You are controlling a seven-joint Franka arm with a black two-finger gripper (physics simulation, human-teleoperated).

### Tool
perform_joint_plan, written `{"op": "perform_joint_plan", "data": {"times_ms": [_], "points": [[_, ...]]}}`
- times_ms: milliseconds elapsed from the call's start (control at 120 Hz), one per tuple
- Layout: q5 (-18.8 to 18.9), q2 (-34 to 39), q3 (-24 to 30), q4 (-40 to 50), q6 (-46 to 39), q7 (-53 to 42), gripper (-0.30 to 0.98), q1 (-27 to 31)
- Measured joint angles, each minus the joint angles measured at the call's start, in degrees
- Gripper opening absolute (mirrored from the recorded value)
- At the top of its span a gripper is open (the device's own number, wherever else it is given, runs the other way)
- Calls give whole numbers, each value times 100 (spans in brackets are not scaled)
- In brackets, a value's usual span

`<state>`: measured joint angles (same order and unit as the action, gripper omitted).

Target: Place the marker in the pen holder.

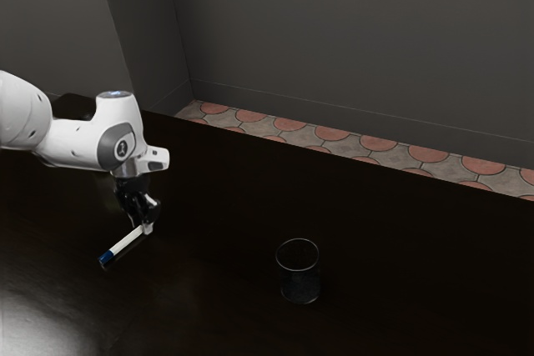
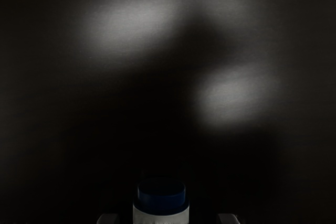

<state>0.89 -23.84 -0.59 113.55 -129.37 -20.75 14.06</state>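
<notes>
My gripper [image 1: 147,224] points down at the exterior view's left, over the dark table. The white marker [image 1: 127,243] slants from the fingertips toward that view's lower left, its blue end farthest from the hand; whether it touches the table cannot be told. In the wrist view, the marker's blue end [image 2: 161,198] shows between the open fingers of the gripper [image 2: 168,219], with a dark gap on either side. A clear round pen holder [image 1: 299,282] stands upright, apart from the hand, toward the exterior view's right; its visible inside holds no marker.
The black tabletop [image 1: 209,198] extends around the marker and the holder. Behind its far edge are a patterned tile floor [image 1: 331,133] and grey walls [image 1: 350,31].
</notes>
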Motion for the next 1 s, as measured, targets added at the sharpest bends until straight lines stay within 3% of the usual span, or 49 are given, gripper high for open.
{"op": "perform_joint_plan", "data": {"times_ms": [75,150,200,342,567,733,1000], "points": [[3,-9,-1,1,6,-10,9,6],[7,-21,-3,0,8,-20,11,7],[4,26,-3,14,13,-28,4,-6],[55,633,-2,184,59,-4,-6,-143],[87,1929,17,399,281,115,-10,-1286],[-1,2194,81,395,388,230,-10,-2162],[-143,2204,962,31,452,445,-10,-2614]]}}
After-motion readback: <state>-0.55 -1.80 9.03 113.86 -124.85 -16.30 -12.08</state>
